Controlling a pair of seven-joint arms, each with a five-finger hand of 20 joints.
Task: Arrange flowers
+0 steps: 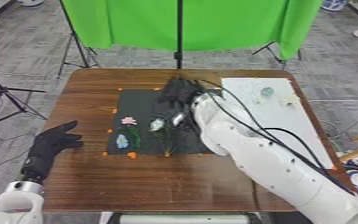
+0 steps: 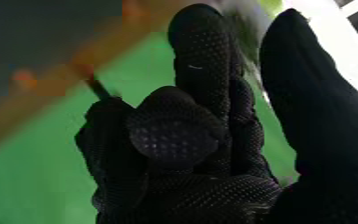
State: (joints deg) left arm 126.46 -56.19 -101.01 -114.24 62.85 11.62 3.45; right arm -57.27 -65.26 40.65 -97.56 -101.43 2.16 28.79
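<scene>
In the head view, my right hand (image 1: 181, 91) is over the upper part of the dark mat (image 1: 140, 102). On the mat's left side lie a pink flower (image 1: 128, 120) with a green stem and a pale blue piece (image 1: 122, 141). Right of them is a white flower (image 1: 157, 124) on a green stem; another whitish piece (image 1: 178, 119) sits beside my right forearm. My left hand (image 1: 55, 142) is left of the mat, its fingers relaxed. The right wrist view has my right hand (image 2: 202, 145) holding a blurred pale green thing (image 2: 245, 22), partly hidden.
A white sheet (image 1: 246, 86) on the table's right bears a green piece (image 1: 267, 92) and a cream one (image 1: 290, 100). My right arm and its black cables cross the sheet and mat. Orange bits (image 1: 132, 155) line the mat's edges.
</scene>
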